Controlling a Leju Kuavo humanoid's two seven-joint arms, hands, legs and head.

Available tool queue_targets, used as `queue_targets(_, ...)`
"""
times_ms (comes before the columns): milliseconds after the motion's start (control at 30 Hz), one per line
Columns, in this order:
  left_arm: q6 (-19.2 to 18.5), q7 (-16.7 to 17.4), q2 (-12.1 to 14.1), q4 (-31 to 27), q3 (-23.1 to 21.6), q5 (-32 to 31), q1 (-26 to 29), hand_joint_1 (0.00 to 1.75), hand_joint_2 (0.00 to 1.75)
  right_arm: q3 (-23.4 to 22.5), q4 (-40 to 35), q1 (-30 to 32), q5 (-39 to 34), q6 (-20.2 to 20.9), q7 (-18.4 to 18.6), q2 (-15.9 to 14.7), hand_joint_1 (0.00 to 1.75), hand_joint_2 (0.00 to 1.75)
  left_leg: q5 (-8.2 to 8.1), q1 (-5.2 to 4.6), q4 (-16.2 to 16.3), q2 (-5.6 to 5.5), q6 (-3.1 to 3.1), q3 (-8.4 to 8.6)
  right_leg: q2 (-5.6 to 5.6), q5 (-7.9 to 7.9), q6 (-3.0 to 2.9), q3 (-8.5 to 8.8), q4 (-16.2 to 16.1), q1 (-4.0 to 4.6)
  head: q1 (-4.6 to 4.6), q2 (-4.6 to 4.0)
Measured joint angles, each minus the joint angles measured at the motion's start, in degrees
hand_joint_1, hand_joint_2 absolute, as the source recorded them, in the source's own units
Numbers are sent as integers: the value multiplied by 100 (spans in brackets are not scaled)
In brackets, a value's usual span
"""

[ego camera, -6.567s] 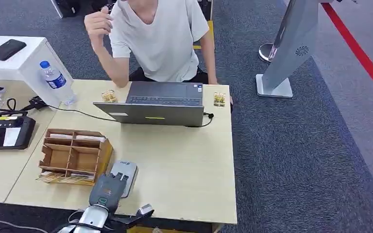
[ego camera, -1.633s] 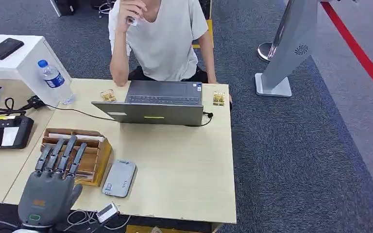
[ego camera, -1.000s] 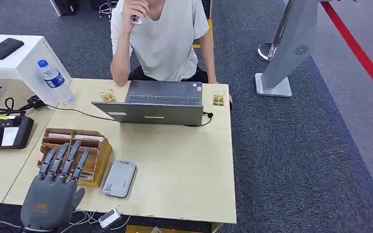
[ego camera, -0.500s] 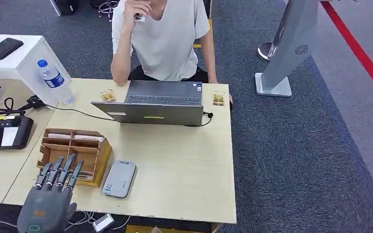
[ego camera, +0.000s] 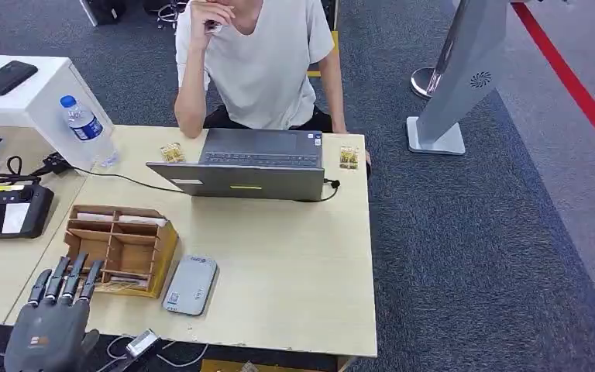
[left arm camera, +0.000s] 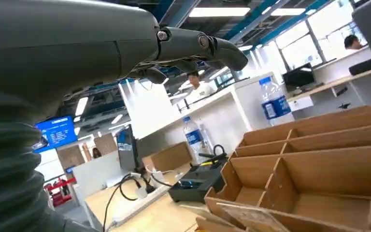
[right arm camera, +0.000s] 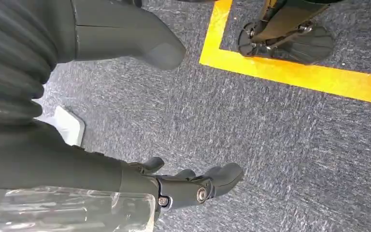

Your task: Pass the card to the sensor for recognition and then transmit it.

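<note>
A grey flat sensor (ego camera: 190, 284) lies on the pale wooden table (ego camera: 294, 271) near its front edge. To its left stands a brown wooden organizer (ego camera: 120, 249) with cards lying in its front slots; the left wrist view sees that organizer (left arm camera: 319, 164) up close, with a card edge (left arm camera: 256, 217) at its near side. My left hand (ego camera: 50, 325) hovers at the table's front left corner, just short of the organizer, fingers stretched out and holding nothing. My right hand (right arm camera: 193, 186) hangs over grey carpet, fingers loosely bent, thumb apart, with nothing in it.
A person (ego camera: 256, 54) sits behind a grey laptop (ego camera: 252, 164) at the far side. A water bottle (ego camera: 87, 128) and a black controller (ego camera: 8, 211) stand to the left. A cable runs across the table. A grey stand (ego camera: 465, 70) rises on the carpet at right.
My left hand has slid left toward the table's front left corner, staying at about the same height in the picture. The sensor and organizer have not moved.
</note>
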Motion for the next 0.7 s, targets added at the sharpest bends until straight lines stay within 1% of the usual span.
queue_targets(167, 26, -324, -352, 322, 589, 0, 53, 0, 175, -24, 0, -4, 29, -4, -15, 0, 0, 175, 0, 0, 0, 0, 0, 0, 0, 0, 0, 0, 0, 0, -2, 0)
queue_targets(333, -2, -370, -597, 534, 949, -2, 65, 0, 175, -26, 2, -11, 29, -13, -33, 0, 0, 175, 0, 0, 0, 0, 0, 1, 0, 0, 0, 0, 0, 0, 0, 0)
queue_targets(400, 7, -381, -694, 729, 1161, -2, 38, 0, 175, -18, 9, -13, 29, -24, -35, 0, 0, 175, 0, 0, 0, 1, 0, 2, 1, 0, 0, 0, 0, 0, -2, 0)
queue_targets(533, 57, -422, -824, 1099, 1538, 0, -27, 0, 175, 26, 28, -15, 29, -28, -35, -2, 0, 175, 0, 1, 0, 0, 0, 3, 0, 0, 0, 0, 0, 0, -2, 0)
queue_targets(700, 147, -422, -901, 1528, 1829, -2, -108, 0, 175, 127, 70, -17, 29, -35, -35, -9, 0, 175, 0, 1, 0, 0, 0, 3, 1, 0, 0, 0, 0, 0, 0, 0)
